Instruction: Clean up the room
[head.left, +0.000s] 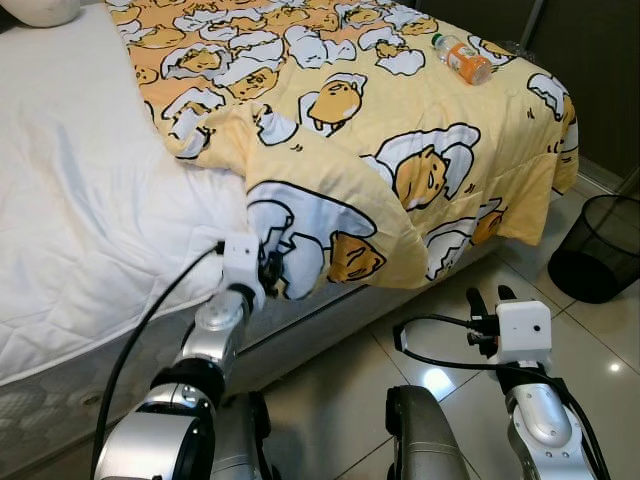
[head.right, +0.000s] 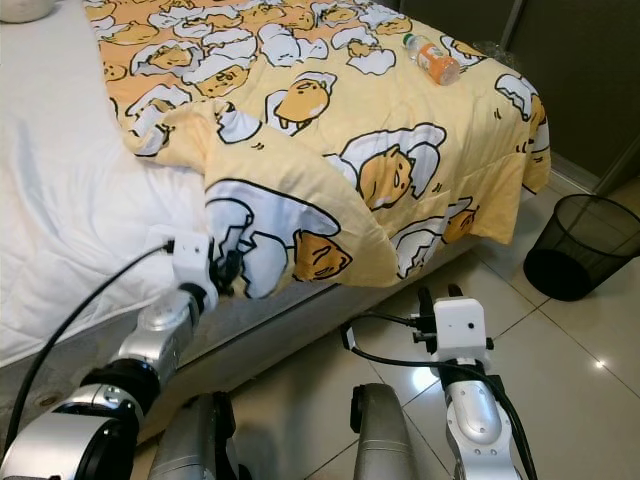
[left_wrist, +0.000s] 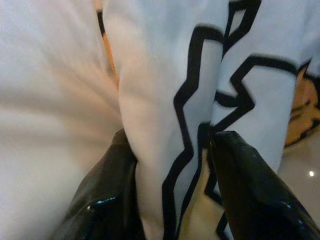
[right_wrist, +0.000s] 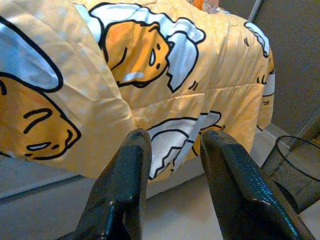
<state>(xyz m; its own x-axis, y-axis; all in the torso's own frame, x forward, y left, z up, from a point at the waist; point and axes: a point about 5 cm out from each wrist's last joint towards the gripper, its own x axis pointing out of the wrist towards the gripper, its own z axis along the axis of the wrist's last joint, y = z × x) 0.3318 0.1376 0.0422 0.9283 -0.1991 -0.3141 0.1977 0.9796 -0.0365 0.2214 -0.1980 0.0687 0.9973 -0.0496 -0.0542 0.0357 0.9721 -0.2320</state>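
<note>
The left gripper (head.left: 268, 272), at lower left of the frame, had a fold of the yellow cartoon-print quilt (head.left: 400, 130) between its open black fingers (left_wrist: 250, 190) at the folded-back corner hanging over the white quilted mattress (head.left: 80, 200). The right gripper (head.left: 490, 300) hung at lower right with fingers spread, holding nothing. An orange drink bottle (head.left: 462, 57) lay on the quilt at upper right, and a black mesh bin (head.left: 600, 245) stood at right. Closing the left gripper and pulling slowly along the mattress would likely spread the quilt without tearing free or rolling the bottle.
</note>
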